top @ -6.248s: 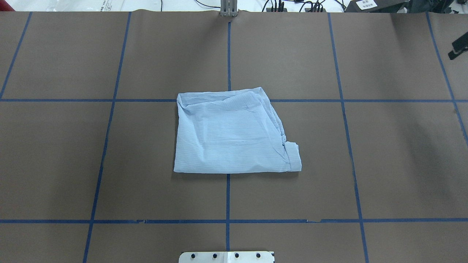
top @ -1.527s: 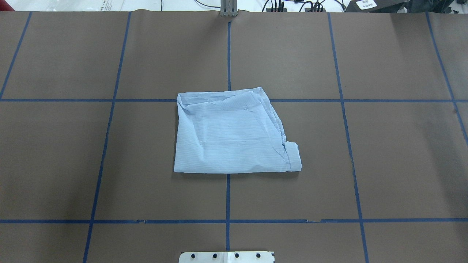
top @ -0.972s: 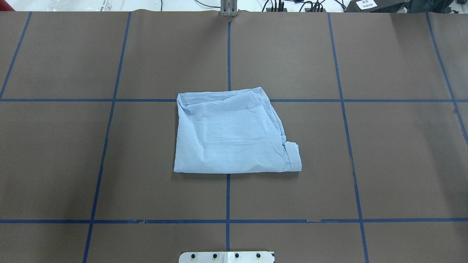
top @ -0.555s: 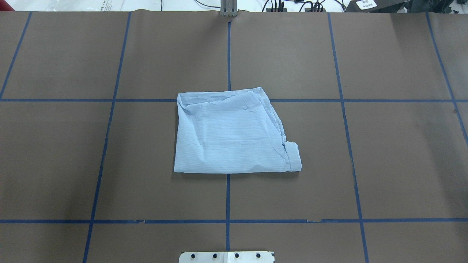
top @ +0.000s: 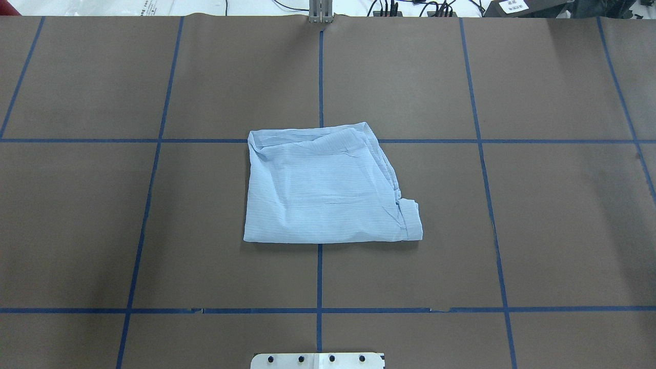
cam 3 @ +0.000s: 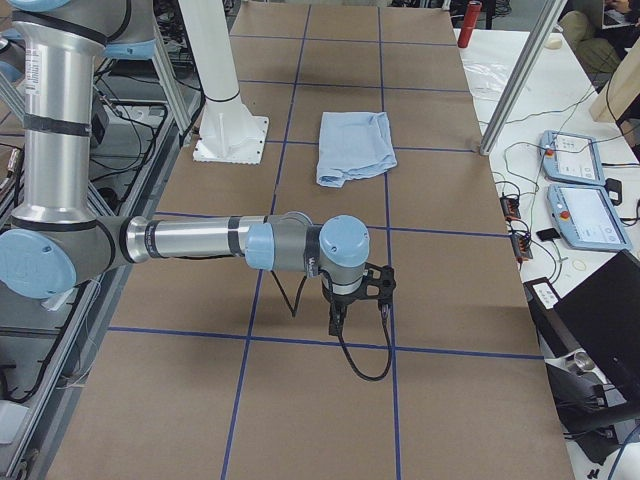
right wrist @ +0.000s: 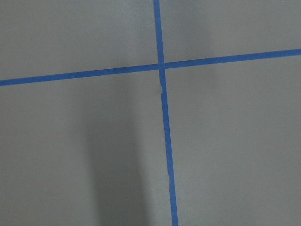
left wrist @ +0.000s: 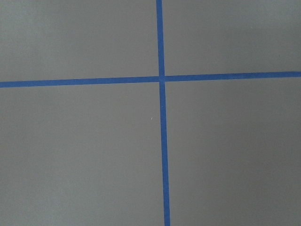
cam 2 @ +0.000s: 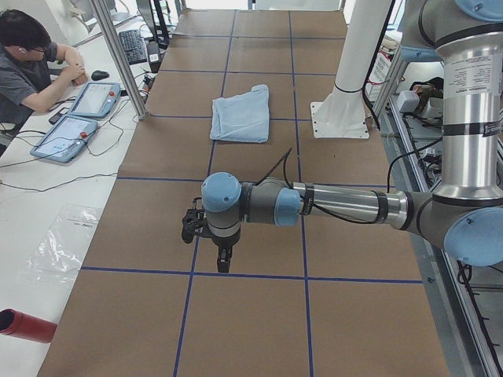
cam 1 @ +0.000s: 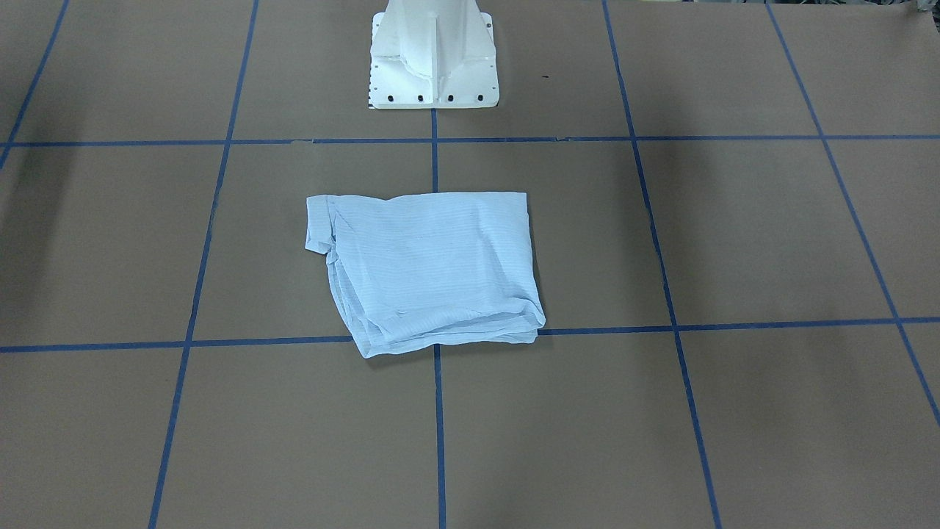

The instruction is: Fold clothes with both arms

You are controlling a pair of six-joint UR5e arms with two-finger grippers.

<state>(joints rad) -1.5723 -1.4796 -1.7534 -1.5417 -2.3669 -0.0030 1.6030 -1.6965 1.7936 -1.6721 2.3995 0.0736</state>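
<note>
Lying folded into a compact, slightly rumpled rectangle, the thin light-blue pinstriped shirt (top: 328, 187) sat mid-table on the brown, blue-taped tabletop (top: 564, 230); folding looked essentially finished. The black left gripper (cam 2: 223, 263) and black right gripper (cam 3: 337, 322) hung well away toward opposite table ends, whether open or closed I could not tell.

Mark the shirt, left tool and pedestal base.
shirt (top: 328, 189): overhead exterior view, middle of the folded top layer.
left tool (cam 2: 224, 263): exterior left view, tips, on the near arm.
pedestal base (cam 1: 433, 82): exterior front-facing view, white foot.
</note>
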